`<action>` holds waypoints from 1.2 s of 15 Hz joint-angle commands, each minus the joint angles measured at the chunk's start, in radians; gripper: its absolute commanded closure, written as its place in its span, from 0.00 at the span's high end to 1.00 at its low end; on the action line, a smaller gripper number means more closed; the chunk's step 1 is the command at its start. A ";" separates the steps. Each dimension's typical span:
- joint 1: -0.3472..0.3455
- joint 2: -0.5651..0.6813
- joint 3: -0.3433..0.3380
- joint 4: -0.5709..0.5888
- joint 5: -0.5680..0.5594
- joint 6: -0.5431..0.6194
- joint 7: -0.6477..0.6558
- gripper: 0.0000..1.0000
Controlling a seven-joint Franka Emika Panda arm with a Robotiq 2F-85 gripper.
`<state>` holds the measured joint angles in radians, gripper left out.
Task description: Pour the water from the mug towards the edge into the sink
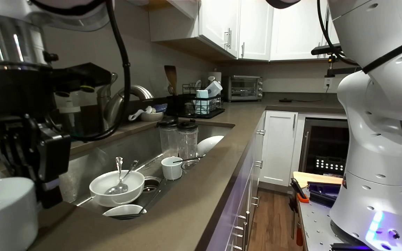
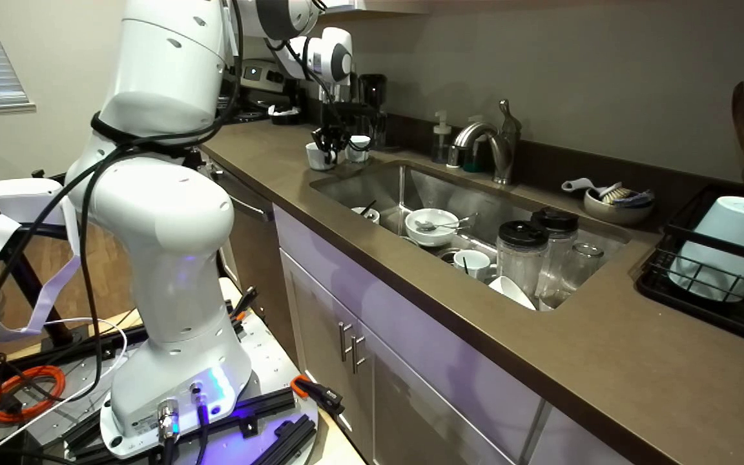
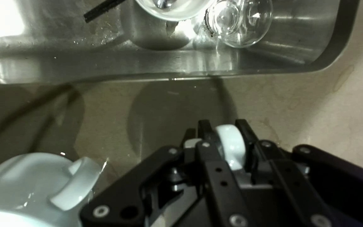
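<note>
A white mug [image 1: 5, 214] stands near the counter's front edge beside the sink's end. It also shows in an exterior view [image 2: 318, 157]. My gripper [image 3: 223, 122] has its fingers closed around this mug's white handle [image 3: 233, 146] in the wrist view. The mug's body is hidden there. The gripper also shows at the mug's sink side in both exterior views [image 1: 49, 195] [image 2: 331, 154]. A second white mug [image 2: 358, 150] stands farther back, and shows at lower left in the wrist view [image 3: 36, 189]. The steel sink [image 2: 385, 177] holds dishes. Water inside the mug cannot be made out.
In the sink are a bowl with spoons [image 1: 117, 190], a white cup [image 1: 171, 169], lidded clear jars [image 2: 520, 258] and a clear glass [image 3: 241, 23]. The faucet [image 2: 498, 145] and soap bottle [image 2: 442, 135] stand at the back. A dish rack [image 2: 727, 258] stands past the sink.
</note>
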<state>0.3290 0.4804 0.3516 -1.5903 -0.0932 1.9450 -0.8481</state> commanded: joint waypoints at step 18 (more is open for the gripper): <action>0.003 -0.005 0.001 0.003 0.003 0.026 -0.004 0.38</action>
<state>0.3320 0.4853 0.3522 -1.5842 -0.0927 1.9545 -0.8481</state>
